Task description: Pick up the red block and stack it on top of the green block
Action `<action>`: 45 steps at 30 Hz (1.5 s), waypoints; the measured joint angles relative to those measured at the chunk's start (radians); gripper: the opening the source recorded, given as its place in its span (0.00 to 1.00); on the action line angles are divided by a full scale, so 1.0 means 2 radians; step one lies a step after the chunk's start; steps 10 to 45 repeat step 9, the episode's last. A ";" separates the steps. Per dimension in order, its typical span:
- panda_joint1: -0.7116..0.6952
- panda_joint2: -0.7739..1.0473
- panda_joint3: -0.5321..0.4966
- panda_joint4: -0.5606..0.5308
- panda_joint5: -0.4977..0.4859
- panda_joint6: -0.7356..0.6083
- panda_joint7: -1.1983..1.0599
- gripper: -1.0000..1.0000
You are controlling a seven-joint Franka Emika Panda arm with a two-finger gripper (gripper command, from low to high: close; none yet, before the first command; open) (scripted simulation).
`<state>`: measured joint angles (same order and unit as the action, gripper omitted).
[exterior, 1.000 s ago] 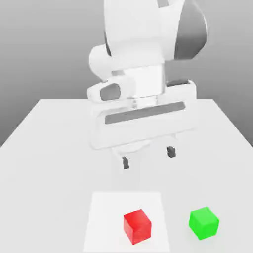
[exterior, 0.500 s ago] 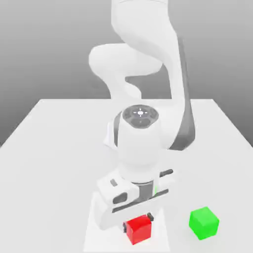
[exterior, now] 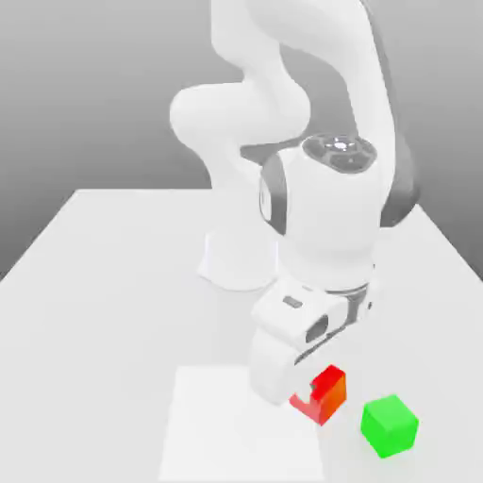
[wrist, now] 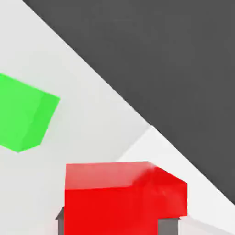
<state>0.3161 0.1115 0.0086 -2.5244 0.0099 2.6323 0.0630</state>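
my gripper (wrist: 117,226) is now clamped on the red block (exterior: 322,395), which has left the white patch (exterior: 236,424) and hangs nearer the green block (exterior: 390,425), so the pick looks done and stacking remains

Exterior view: illumination bright and diffuse. The tabletop (exterior: 113,330) and the white mat (exterior: 241,424) render near-white — their boundary is low in contrast. A small glare spot marks the dark cap (exterior: 340,151) toward 1 o'clock of frame centre. The backdrop grades from light at 12 o'clock to darker gray lower down. Hand view: the red cube (wrist: 110,209) has a paler upper face — blotchy shading toward its 2 o'clock corner.
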 joint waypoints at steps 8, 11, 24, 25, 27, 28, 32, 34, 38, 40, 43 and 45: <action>0.026 0.077 0.023 0.014 -0.024 0.064 -0.049 1.00; 0.026 0.077 0.023 0.014 -0.024 0.064 -0.049 1.00; 0.026 0.077 0.023 0.014 -0.024 0.064 -0.049 1.00; 0.026 0.077 0.023 0.014 -0.024 0.064 -0.049 1.00; 0.026 0.077 0.023 0.014 -0.024 0.064 -0.049 1.00; 0.026 0.077 0.023 0.014 -0.024 0.064 -0.049 1.00; 0.026 0.077 0.023 0.014 -0.024 0.064 -0.049 1.00; 0.026 0.077 0.023 0.014 -0.024 0.064 -0.049 1.00; 0.026 0.077 0.023 0.014 -0.024 0.064 -0.049 1.00; 0.026 0.077 0.023 0.014 -0.024 0.064 -0.049 1.00; 0.026 0.077 0.023 0.014 -0.024 0.064 -0.049 1.00; 0.026 0.077 0.023 0.014 -0.024 0.064 -0.049 1.00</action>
